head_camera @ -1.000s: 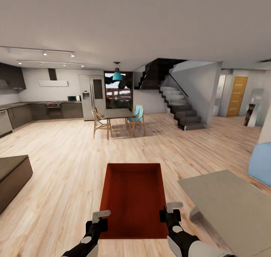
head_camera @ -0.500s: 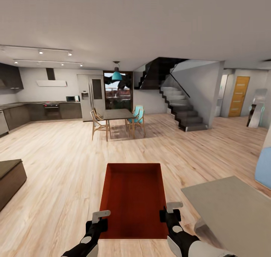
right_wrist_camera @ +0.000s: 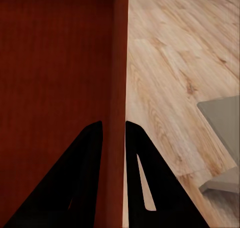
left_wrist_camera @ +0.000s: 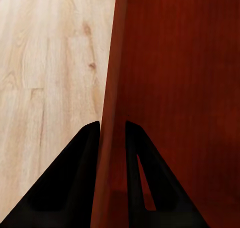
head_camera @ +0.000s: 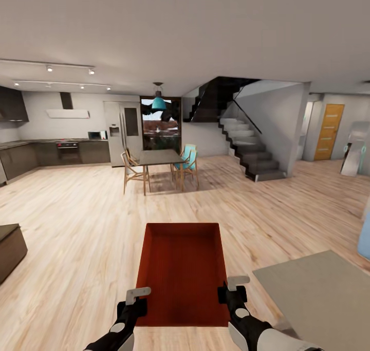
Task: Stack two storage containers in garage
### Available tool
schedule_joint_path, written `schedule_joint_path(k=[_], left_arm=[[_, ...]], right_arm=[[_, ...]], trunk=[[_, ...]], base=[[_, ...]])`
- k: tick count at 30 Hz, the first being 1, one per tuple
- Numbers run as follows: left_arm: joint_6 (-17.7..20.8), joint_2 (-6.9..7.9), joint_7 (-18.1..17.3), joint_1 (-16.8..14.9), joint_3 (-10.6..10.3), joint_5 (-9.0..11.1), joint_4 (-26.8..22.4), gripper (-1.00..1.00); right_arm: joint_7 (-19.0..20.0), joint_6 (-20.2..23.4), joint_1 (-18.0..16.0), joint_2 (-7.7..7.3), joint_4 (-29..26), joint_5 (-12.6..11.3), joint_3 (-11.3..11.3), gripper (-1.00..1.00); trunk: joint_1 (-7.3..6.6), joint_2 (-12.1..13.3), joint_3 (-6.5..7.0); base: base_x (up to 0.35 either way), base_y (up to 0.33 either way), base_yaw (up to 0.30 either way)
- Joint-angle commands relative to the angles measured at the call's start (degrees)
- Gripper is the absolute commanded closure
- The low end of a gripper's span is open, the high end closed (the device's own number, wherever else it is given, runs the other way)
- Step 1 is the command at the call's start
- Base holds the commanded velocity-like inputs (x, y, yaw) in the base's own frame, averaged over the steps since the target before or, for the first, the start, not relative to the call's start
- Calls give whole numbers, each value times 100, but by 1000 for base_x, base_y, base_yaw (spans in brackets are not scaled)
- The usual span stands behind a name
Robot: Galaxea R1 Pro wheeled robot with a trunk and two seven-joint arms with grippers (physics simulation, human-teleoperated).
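Observation:
One red-orange storage container (head_camera: 182,271) hangs in front of me over the light wood plank floor of the living room, open top up and nothing inside. My left gripper (head_camera: 136,300) is shut on its left wall (left_wrist_camera: 111,107), one finger on each side. My right gripper (head_camera: 229,289) is shut on its right wall (right_wrist_camera: 119,87) in the same way. Both walls run straight between the dark fingers (left_wrist_camera: 75,178) (right_wrist_camera: 80,178) in the wrist views.
A grey low table (head_camera: 321,294) lies close at my right. A dark bench end (head_camera: 10,245) sits at the left. Ahead stand a dining table with chairs (head_camera: 159,168), the kitchen (head_camera: 61,145), a staircase (head_camera: 249,153) and an orange door (head_camera: 327,131).
The whole view has shifted: the grey table, bench and far walls slide outward as I roll straight ahead. The container and both grippers keep the same place in the picture.

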Motion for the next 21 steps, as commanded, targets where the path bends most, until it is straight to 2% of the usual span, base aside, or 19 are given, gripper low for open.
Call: schedule_joint_path(k=[1, 21], left_arm=[[8, 5, 55, -6, 127, -77, -24, 100], [8, 5, 55, -6, 127, -77, -24, 100]], right_arm=[[171, 12, -7, -19, 3, 7, -225, 100], [171, 4, -10, -15, 3, 6, -225, 100]], trunk=[[4, -6, -8], [4, -6, -8]], base=[[323, 0, 0], [324, 0, 0]])
